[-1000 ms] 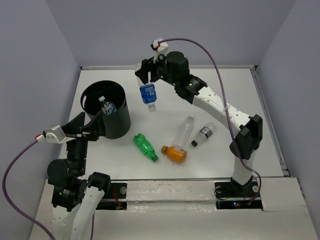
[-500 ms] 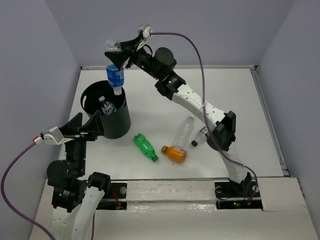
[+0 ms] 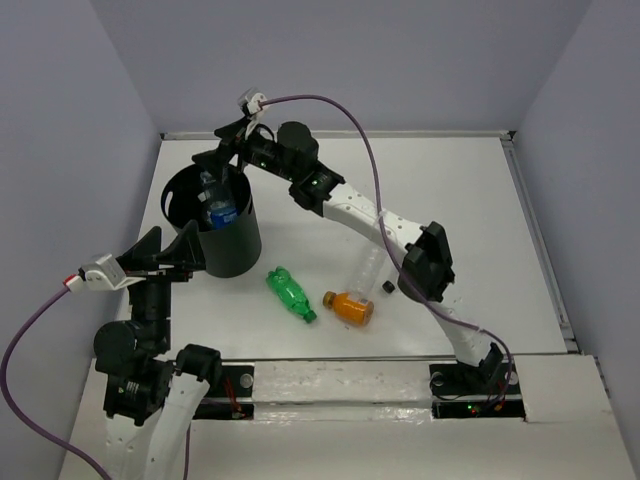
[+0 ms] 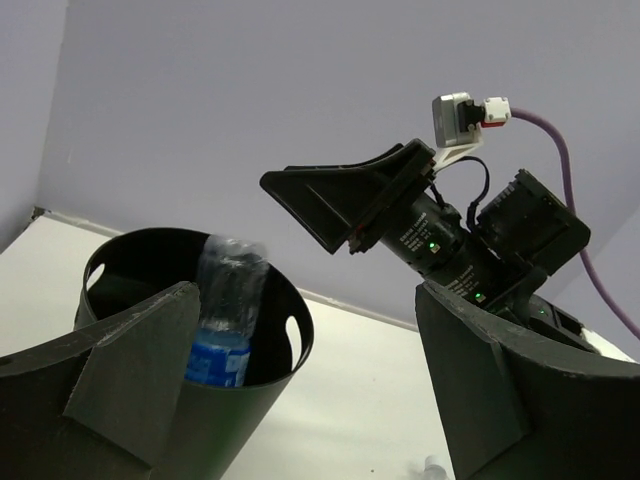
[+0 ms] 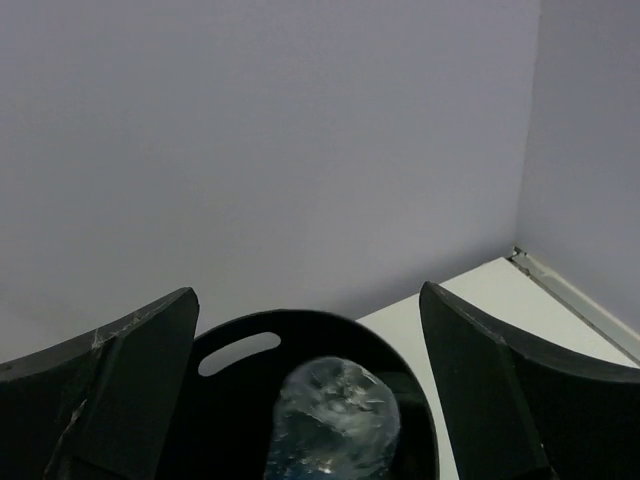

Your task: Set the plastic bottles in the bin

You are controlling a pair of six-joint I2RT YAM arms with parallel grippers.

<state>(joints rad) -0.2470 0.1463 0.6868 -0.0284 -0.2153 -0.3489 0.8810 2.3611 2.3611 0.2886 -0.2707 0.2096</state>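
Plastic bottles nearest the bases: green bottle, orange bottle and clear bottle lie on the table. Left gripper hangs wide open just beside the bin. Blue-label bottle, held over the rim 0.5 s ago, is now inside. Right gripper is spread wide above it, empty. Drop looks done; the table ones remain.

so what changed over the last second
The right tool swung left from over the table to above the bin and let go of the blue-labelled bottle, which is now down in it. The left tool, green bottle and orange bottle stayed put.
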